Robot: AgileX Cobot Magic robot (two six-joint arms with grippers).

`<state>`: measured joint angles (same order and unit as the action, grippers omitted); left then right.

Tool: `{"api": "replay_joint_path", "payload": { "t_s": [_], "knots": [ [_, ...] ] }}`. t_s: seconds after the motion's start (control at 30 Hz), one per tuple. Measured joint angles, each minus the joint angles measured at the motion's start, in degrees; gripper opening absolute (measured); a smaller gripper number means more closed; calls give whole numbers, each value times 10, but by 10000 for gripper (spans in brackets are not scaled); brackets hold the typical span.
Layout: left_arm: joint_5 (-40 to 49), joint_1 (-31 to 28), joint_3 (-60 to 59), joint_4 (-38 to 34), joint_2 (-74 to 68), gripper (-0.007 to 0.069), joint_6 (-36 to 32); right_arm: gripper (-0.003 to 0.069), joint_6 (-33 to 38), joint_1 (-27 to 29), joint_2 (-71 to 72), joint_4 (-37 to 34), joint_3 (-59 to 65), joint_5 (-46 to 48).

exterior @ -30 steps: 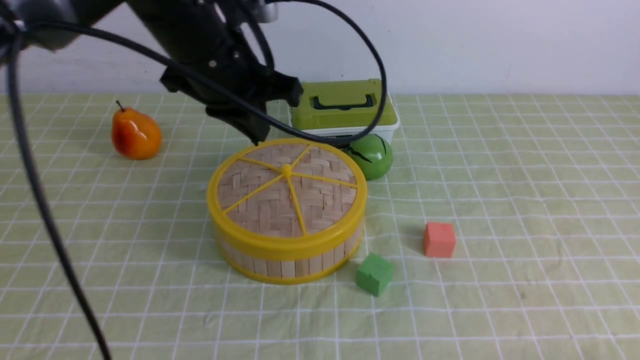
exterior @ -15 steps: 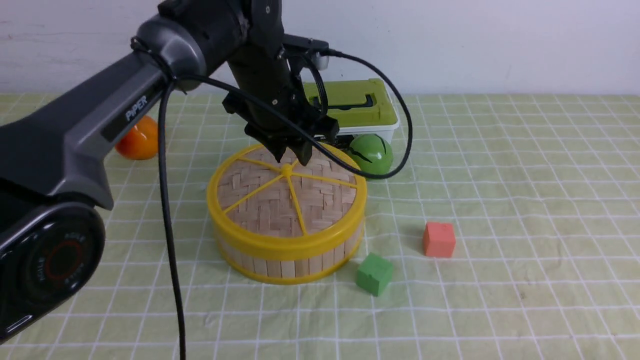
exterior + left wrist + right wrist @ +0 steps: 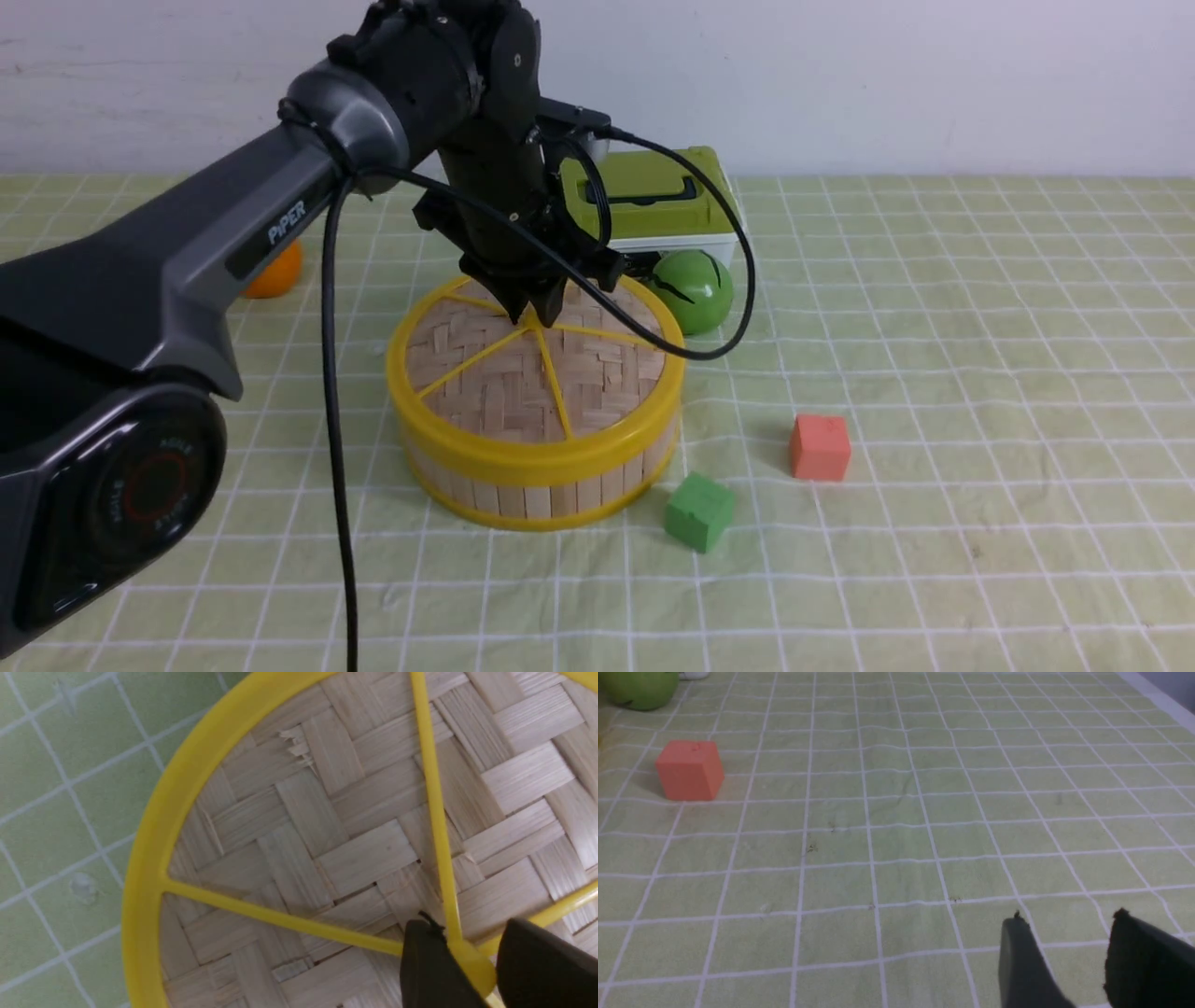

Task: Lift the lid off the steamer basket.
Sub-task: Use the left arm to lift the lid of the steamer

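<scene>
Left gripper (image 3: 467,933) straddles the knob (image 3: 474,962) of the lid (image 3: 509,378), jaws narrowly apart; lid sits on basket (image 3: 546,492). Right gripper (image 3: 1066,933) narrowly parted.

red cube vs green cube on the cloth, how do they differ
The small orange-red cube sits square to the camera, well clear of the round bamboo-slat steamer basket; the small green cube is turned corner-forward, close beside the basket's wall. The red one lies further right and back; the green one nearer the camera. Both are similar-sized blocks on the green checked cloth.

Bright, even light; soft shadows, pics sharp.
</scene>
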<state>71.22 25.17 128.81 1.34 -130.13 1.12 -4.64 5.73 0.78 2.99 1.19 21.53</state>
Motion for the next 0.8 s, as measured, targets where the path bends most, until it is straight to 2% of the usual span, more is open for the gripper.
{"api": "replay_joint_path", "payload": {
  "t_s": [0.17, 0.27, 0.4, 0.8],
  "knots": [
    [0, 0, 2, -1, -3, 225, 0, 241, 0, 0, 0, 0, 0, 0],
    [0, 0, 2, 2, -3, 204, 0, 241, 0, 0, 0, 0, 0, 0],
    [0, 1, 3, 10, -2, 103, 19, 241, 0, 0, 0, 0, 0, 0],
    [0, 1, 3, 29, 33, 106, 43, 241, 0, 0, 0, 0, 0, 0]
  ]
}}
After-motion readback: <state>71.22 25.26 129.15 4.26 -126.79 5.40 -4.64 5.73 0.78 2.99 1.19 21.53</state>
